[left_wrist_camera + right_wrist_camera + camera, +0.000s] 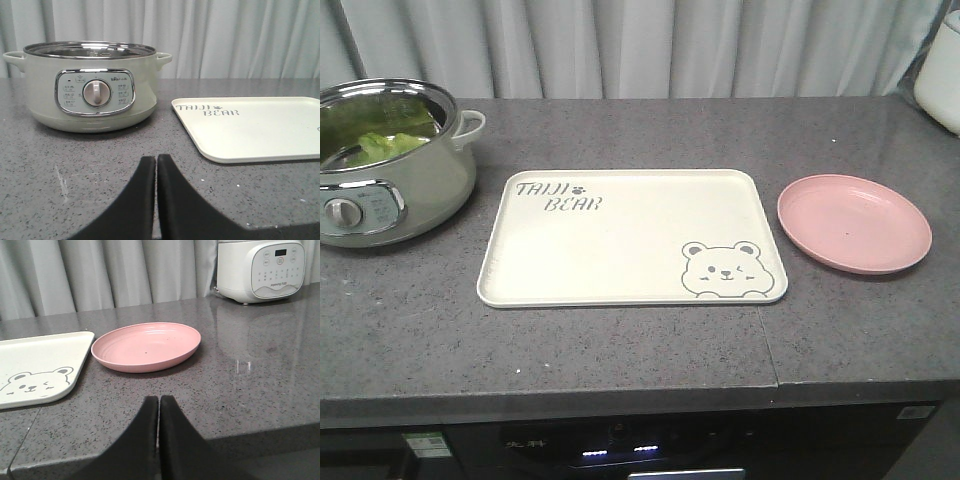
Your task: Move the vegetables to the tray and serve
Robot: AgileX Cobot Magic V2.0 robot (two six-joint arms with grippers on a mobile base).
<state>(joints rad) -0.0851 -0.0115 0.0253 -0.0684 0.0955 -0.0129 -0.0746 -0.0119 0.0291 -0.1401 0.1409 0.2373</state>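
The tray [630, 235] had the words "TAIJI BEAR" in grey letters near its far left corner, with a small paw print right after "TAIJI". The green pot [40, 100] had tiny words around its knob [96, 93], but they were too small to read. The white cooker [260, 270] had small grey writing under its buttons, too blurry to read.

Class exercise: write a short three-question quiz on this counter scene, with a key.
1. True or false: the vegetables already lie on the tray.
2. In the front view, what lies right of the tray? A) a kettle B) the pink plate C) a cup
3. Are the left gripper and right gripper open or shut?
Key: 1 false, they are in the electric pot; 2 B; 3 both shut.
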